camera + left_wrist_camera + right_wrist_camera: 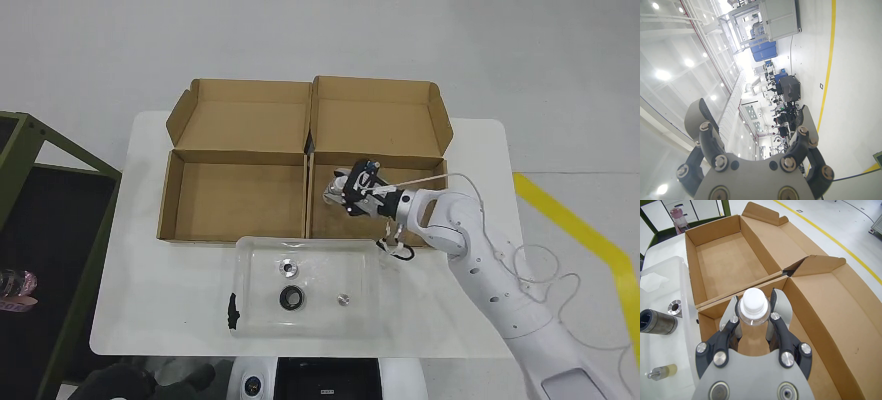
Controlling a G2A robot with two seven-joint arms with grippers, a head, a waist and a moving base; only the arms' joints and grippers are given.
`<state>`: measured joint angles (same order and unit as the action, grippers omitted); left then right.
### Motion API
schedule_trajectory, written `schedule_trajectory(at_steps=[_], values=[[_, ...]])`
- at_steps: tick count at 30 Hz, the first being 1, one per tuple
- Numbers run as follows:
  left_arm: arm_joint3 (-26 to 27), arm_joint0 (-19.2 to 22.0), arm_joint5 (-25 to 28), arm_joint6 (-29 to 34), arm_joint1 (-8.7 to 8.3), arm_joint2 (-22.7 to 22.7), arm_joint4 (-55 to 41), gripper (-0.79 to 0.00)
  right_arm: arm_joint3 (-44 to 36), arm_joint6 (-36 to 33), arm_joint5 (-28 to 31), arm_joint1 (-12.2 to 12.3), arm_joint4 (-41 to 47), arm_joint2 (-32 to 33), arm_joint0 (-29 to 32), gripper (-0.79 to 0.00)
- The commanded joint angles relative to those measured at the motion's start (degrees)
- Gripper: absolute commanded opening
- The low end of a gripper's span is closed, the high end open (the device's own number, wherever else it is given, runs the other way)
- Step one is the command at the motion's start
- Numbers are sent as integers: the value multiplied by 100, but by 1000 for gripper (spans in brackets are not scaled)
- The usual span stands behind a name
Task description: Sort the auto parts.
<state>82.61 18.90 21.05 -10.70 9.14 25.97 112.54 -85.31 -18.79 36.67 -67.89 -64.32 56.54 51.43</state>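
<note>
My right gripper is shut on a clear round part with a white cap, held well above the left part of the right cardboard box. From above, this gripper hangs over the right box, close to the wall shared with the left box. The clear bin in front holds a silver bushing, a dark cylindrical bearing and a small pin. My left gripper is open, holds nothing, and points out into the room.
Both boxes have their lids folded back, and the left box has a bare floor. A small black piece sits at the bin's left edge. A green rack stands left of the white table.
</note>
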Motion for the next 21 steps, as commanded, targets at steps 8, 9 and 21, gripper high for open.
schedule_trajectory(at_steps=[8, 9, 21], values=[[0, 0, 0, 0, 0, 0, 0, 0, 403, -65, -175, -93, -9, -215, -240, -785], [0, 0, 0, 0, 0, 0, 0, 0, 438, -73, -184, -102, -15, -234, -263, -785], [0, 0, 0, 0, 0, 0, 0, 0, 600, -169, -362, -165, -67, -327, -329, -391]])
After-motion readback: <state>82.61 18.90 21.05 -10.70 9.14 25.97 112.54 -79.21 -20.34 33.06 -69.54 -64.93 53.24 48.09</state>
